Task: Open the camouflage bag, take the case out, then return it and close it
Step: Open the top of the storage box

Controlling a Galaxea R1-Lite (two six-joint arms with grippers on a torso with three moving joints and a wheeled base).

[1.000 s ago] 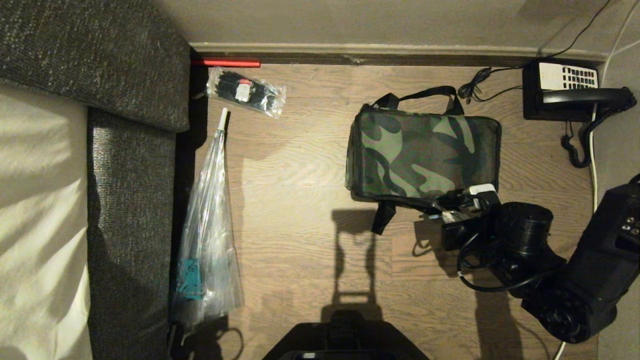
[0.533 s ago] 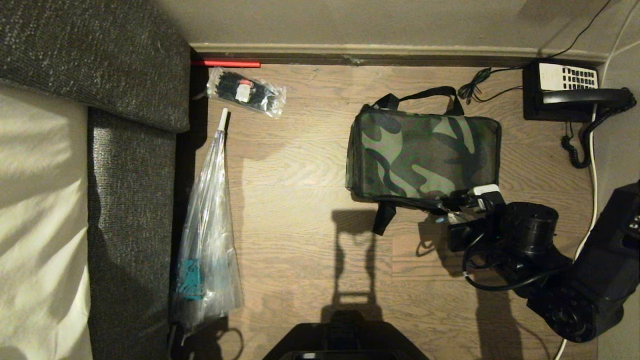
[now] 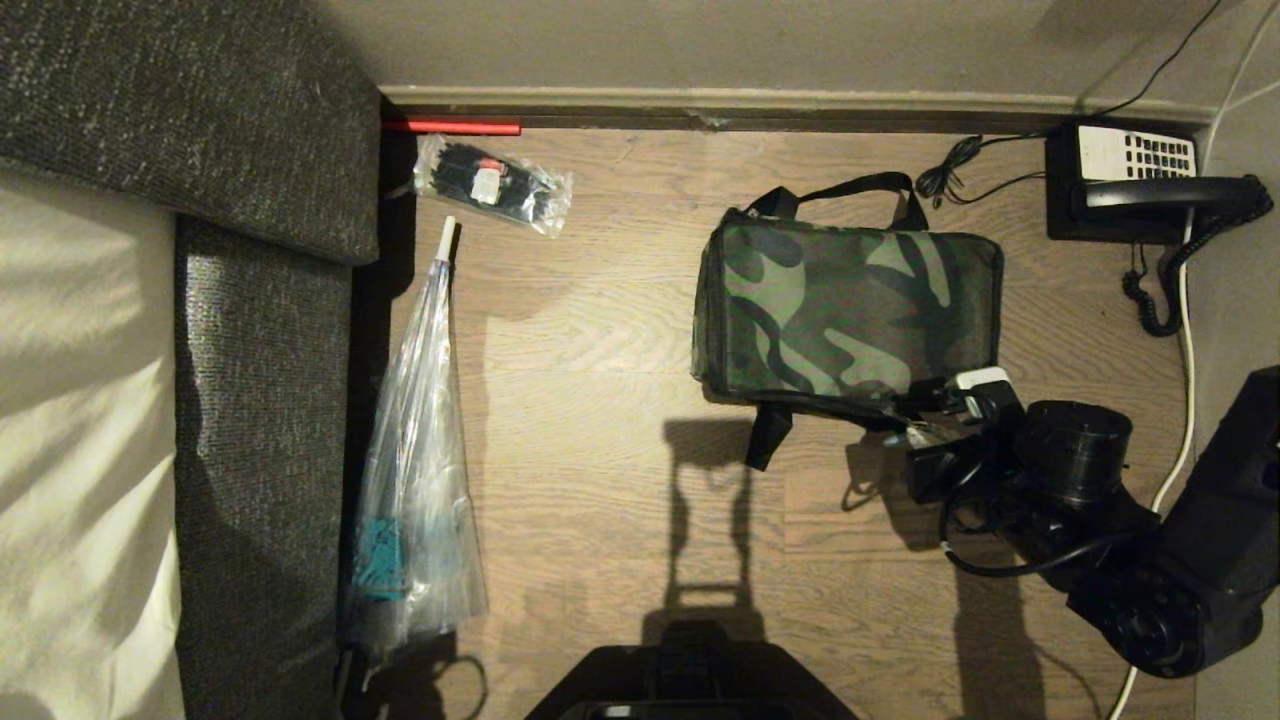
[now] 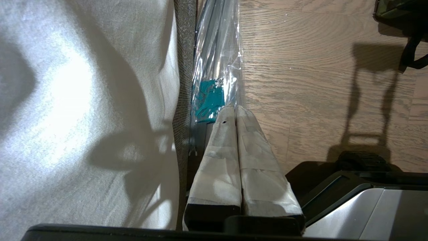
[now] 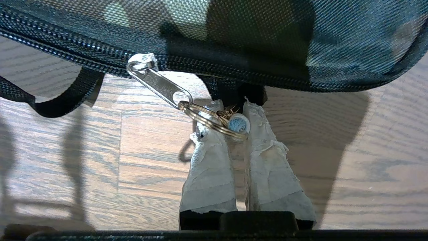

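The camouflage bag [image 3: 850, 310] lies on the wooden floor with its lid down, black handle toward the wall. My right gripper [image 3: 925, 415] is at the bag's near edge, by its right corner. In the right wrist view this gripper [image 5: 230, 110] is shut on the light blue loop [image 5: 238, 124], which hangs on a brass ring from the metal zip pull [image 5: 157, 85] on the zip line. The case is hidden. My left gripper [image 4: 235, 108] is parked low beside the bed, shut on nothing.
A black desk telephone [image 3: 1135, 180] with a coiled cord sits at the far right by the wall. An umbrella in a clear sleeve [image 3: 420, 480] and a packet of cable ties [image 3: 490, 185] lie along the grey bed frame [image 3: 260, 380]. My base [image 3: 690, 670] is at the near edge.
My right arm has slid a little to the right along the bag's near edge, keeping hold of the loop. The bag and the left arm have stayed still.
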